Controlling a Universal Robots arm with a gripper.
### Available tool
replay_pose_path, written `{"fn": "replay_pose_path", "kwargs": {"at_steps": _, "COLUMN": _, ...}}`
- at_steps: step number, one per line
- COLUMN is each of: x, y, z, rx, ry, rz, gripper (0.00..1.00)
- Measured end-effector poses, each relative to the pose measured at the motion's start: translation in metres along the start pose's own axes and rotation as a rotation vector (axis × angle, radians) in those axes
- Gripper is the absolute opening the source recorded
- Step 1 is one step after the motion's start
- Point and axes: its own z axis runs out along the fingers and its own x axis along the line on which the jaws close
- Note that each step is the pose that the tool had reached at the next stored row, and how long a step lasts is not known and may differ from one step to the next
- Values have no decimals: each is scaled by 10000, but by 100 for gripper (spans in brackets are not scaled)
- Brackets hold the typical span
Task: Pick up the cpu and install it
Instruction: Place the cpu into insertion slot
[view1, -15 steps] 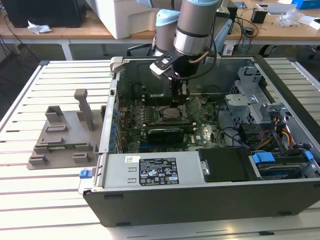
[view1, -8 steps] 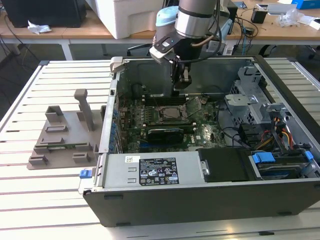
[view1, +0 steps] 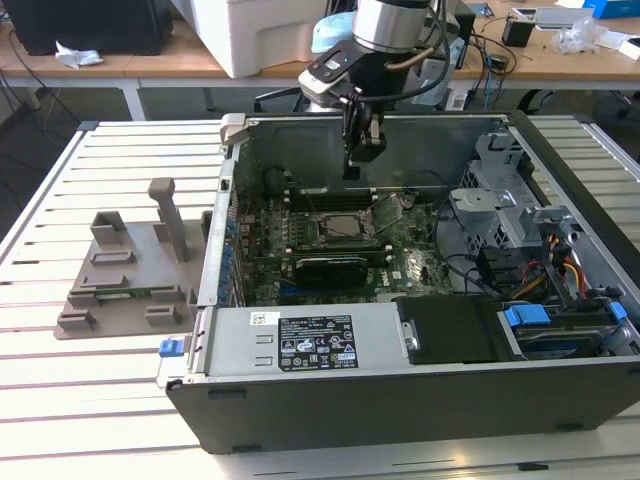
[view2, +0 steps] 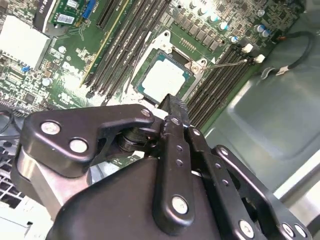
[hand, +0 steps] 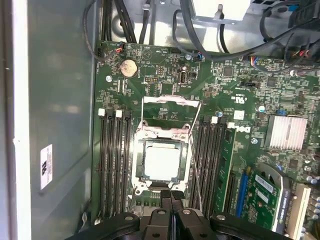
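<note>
— Hand (hand: 172, 199)?
— Closed tight, empty, hovering above the socket (hand: 138, 175).
— And the chip (hand: 161, 162)?
— Seated flat in that socket, on the green board (hand: 235, 100) inside the open computer case (view1: 400, 400) on the table (view1: 100, 400).

The arm (view1: 392, 22) hangs vertically above the computer case (view1: 450, 405), gripper (view1: 352, 168) pointing down inside it, fingers (view2: 175, 131) pressed together.
</note>
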Motion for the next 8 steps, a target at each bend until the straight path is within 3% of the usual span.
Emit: {"fn": "replay_pose_path", "kwargs": {"at_steps": 8, "x": -16, "y": -61, "z": -418, "rx": 1, "ry": -9, "rz": 1, "gripper": 11}}
